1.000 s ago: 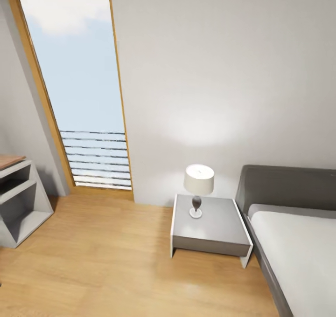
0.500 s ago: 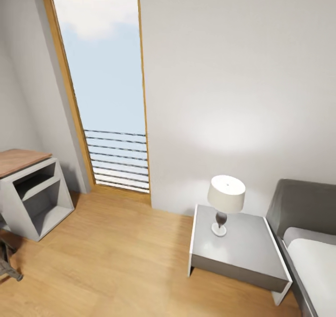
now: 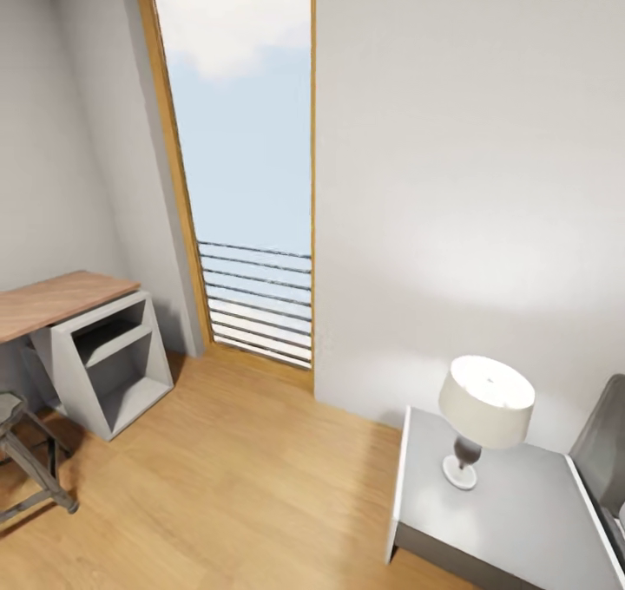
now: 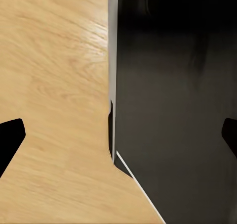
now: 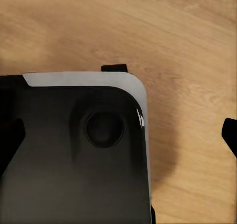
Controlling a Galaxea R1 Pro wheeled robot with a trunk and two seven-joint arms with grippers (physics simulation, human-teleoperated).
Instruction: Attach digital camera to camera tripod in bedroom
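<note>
Light wood plank floor (image 3: 234, 486) and grey walls — neither camera nor tripod is visible. Both grippers' fingers (image 4: 11, 135) (image 5: 229, 132) spread, empty. Searching step, I judge — next, keep looking.

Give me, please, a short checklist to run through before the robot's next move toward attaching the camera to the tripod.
1. Digital camera located: not ok; the head view has the lamp on the nightstand, the desk and the tall window.
2. Camera tripod located: not ok; the dark legged thing at the desk looks like a stool, not the tripod.
3. Floor ahead free: ok, bare planks between desk and nightstand.
4. Left gripper free: ok, fingertips wide apart, nothing between them.
5. Right gripper free: ok, likewise open.
6. Arms clear of the robot's own dark body: cannot tell.
</note>
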